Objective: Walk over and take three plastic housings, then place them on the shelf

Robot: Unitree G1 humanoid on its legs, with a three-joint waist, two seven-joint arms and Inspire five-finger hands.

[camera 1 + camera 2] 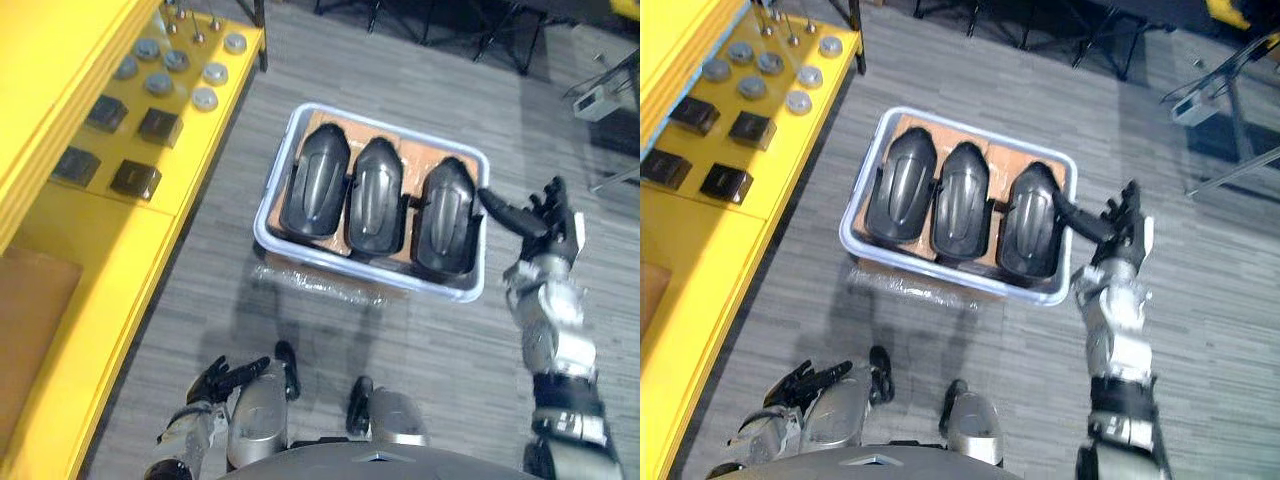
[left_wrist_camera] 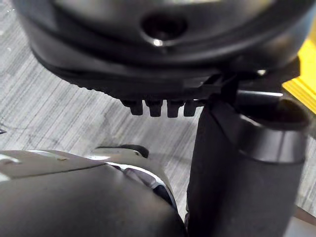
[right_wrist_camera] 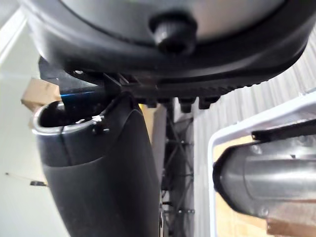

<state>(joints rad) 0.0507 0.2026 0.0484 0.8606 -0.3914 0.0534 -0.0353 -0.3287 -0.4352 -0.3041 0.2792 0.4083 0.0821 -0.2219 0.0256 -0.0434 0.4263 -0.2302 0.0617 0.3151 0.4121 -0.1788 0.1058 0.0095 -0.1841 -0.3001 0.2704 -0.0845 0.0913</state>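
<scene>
Three dark plastic housings (image 1: 314,178) (image 1: 375,193) (image 1: 445,215) lie side by side on brown card in a white tray (image 1: 268,240) on the grey floor. My right hand (image 1: 545,225) is raised just past the tray's right rim, open, with straight fingers and its thumb reaching toward the rightmost housing without touching it. That housing (image 3: 266,177) and the tray rim (image 3: 217,143) appear close beside the thumb (image 3: 98,173) in the right wrist view. At the lower left my left hand (image 1: 215,380) hangs low, fingers relaxed and holding nothing.
A yellow shelf (image 1: 90,300) runs along the left, carrying grey round discs (image 1: 180,70), dark square blocks (image 1: 135,178) and a brown board (image 1: 30,320). Clear plastic wrap (image 1: 320,285) lies before the tray. Dark stand legs (image 1: 500,40) and a grey device (image 1: 600,100) stand beyond.
</scene>
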